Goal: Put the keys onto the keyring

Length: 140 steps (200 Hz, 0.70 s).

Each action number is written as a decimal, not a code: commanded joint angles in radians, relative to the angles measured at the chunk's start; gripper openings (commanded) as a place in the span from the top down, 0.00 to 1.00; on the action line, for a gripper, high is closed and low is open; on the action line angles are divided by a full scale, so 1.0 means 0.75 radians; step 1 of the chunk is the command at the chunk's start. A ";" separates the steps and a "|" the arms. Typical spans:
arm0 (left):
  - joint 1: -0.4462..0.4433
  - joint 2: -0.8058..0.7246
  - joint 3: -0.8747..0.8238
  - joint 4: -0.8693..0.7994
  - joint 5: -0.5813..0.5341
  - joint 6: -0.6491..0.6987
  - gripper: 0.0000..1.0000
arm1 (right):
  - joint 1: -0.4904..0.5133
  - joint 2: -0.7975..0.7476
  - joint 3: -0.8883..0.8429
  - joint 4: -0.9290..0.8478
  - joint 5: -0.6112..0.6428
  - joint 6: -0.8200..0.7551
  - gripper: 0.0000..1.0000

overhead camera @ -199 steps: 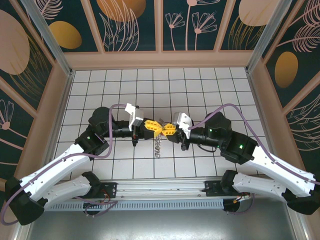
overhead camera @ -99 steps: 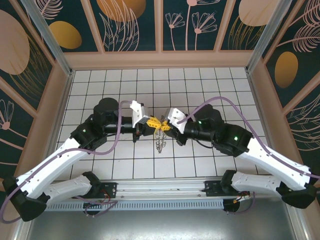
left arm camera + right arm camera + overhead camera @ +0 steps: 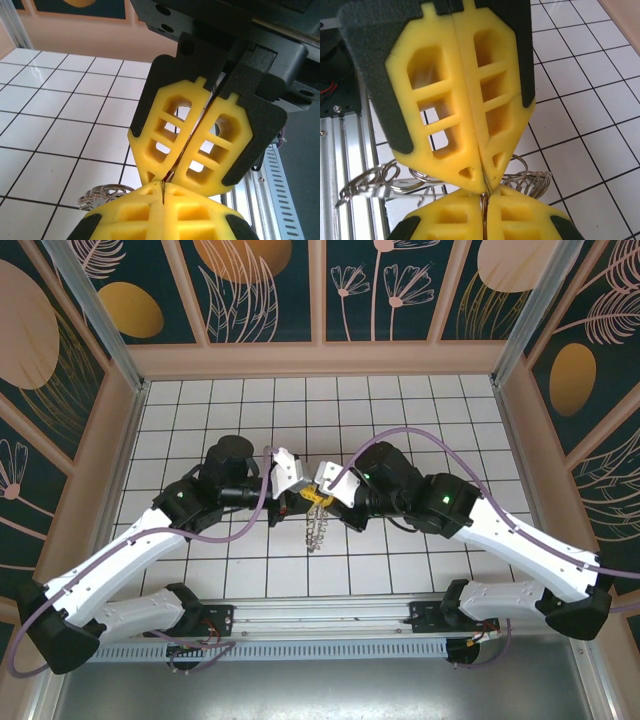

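Two arms meet tip to tip over the middle of the white tiled desk (image 3: 200,420). The left gripper (image 3: 298,495) has its yellow jaws pressed together, and so does the right gripper (image 3: 325,498), nose to nose with it. Below the touching tips the keyring (image 3: 317,530) dangles as a bunch of grey wire loops, though the yellow fingers (image 3: 445,100) block my sight of which jaws pinch it, and purple cables (image 3: 420,432) arch over both arms.

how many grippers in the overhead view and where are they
2. The left gripper and the right gripper meet tip to tip over the middle of the table, both shut, with the keyring just below them. None seems hidden.
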 commanded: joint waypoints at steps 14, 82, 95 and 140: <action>-0.022 -0.098 -0.110 0.339 0.182 -0.189 1.00 | -0.002 -0.186 -0.118 0.305 -0.065 0.055 0.90; -0.022 -0.168 -0.196 0.812 0.301 -0.462 1.00 | -0.003 -0.367 -0.389 0.677 -0.148 0.191 0.81; -0.021 -0.173 -0.205 0.838 0.300 -0.481 1.00 | -0.002 -0.383 -0.421 0.741 -0.166 0.204 0.80; -0.022 -0.201 -0.280 0.991 0.295 -0.583 1.00 | -0.005 -0.425 -0.489 0.886 -0.192 0.213 0.84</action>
